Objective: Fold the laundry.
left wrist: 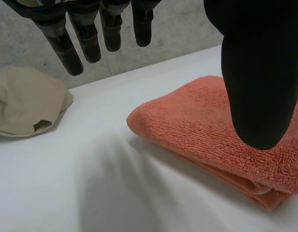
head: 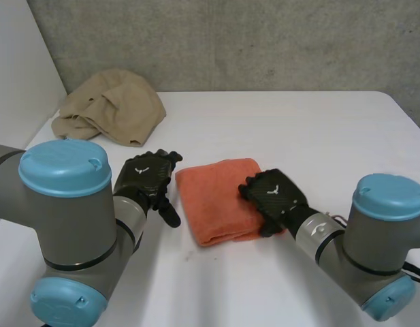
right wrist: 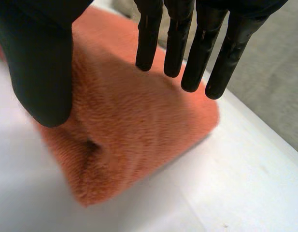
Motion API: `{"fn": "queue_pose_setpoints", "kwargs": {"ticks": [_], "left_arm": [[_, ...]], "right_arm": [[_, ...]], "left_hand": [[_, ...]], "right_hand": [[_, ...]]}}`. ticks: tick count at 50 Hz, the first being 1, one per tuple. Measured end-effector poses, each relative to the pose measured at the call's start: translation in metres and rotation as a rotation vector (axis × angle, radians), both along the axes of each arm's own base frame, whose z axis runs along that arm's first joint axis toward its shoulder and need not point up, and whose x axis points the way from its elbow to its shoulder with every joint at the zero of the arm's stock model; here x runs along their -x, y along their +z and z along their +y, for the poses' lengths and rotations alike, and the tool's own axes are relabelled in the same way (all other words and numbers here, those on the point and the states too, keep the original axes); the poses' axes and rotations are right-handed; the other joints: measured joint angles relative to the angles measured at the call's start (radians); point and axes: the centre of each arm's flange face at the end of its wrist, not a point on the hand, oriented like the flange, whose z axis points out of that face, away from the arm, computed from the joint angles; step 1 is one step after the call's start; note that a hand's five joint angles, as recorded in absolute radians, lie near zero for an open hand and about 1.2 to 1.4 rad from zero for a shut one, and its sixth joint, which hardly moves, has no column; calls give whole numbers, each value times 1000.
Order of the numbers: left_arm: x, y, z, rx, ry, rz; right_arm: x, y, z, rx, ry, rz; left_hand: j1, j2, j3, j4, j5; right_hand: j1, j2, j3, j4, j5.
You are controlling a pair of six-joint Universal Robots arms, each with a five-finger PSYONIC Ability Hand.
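Thick, neatly folded orange towel point(head: 215, 196)

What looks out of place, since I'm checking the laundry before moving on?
The beige cloth lies crumpled in a heap, unfolded, near the far left corner of the table. The orange towel is folded.

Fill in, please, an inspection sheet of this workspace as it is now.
Surface: white table, flat.
Job's things: folded orange terry towel lying in the middle; crumpled beige cloth at the far left corner, not folded.
Clutter: nothing seen.
Hands: left hand open, beside the towel's left edge; right hand open, fingers straight over the towel's right edge.
Cables: black cables at the right arm.
Surroundings: grey concrete wall behind the table.
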Motion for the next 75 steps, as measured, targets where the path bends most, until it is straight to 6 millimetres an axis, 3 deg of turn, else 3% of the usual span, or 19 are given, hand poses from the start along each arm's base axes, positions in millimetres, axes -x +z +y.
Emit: {"fn": "queue_pose_setpoints", "kwargs": {"ticks": [8,13,15,22,35,56,59,60,65,70,75], "left_arm": [[-1,0,1,-1,1,-1],[-1,-1,1,-1,1,-1],[-1,-1,1,-1,1,-1],[-1,-1,1,2,-1,2],[-1,0,1,3,0,3],[-1,-1,1,2,0,1],[-1,-2,1,2,0,0],[-1,-2,1,3,0,0],[-2,-3,1,7,0,1],[-2,-3,1,8,-1,0],[-2,-3,1,7,-1,-1]], "right_arm": [[42,22,-29,-204,-252,-226],[56,14,-33,-351,-339,-288],[61,2,-31,-448,-368,-294],[58,-13,-28,-528,-346,-278],[50,-22,-33,-551,-319,-283],[36,-25,-43,-553,-304,-310],[32,-25,-43,-554,-296,-314],[31,-24,-43,-554,-293,-315],[27,-24,-44,-546,-279,-316],[22,-20,-54,-516,-269,-324],[17,-13,-76,-460,-258,-347]], "left_hand": [[0,0,0,0,0],[0,0,0,0,0],[0,0,0,0,0],[0,0,0,0,0],[0,0,0,0,0],[0,0,0,0,0],[0,0,0,0,0],[0,0,0,0,0],[0,0,0,0,0],[0,0,0,0,0],[0,0,0,0,0]], "right_hand": [[1,0,0,0,3],[3,2,3,2,3],[4,2,3,2,3],[4,2,3,2,3],[4,3,13,9,7],[90,119,41,10,107],[143,177,153,81,156],[240,283,289,270,272],[444,585,614,618,579],[477,612,635,644,591],[484,612,635,644,591]]}}
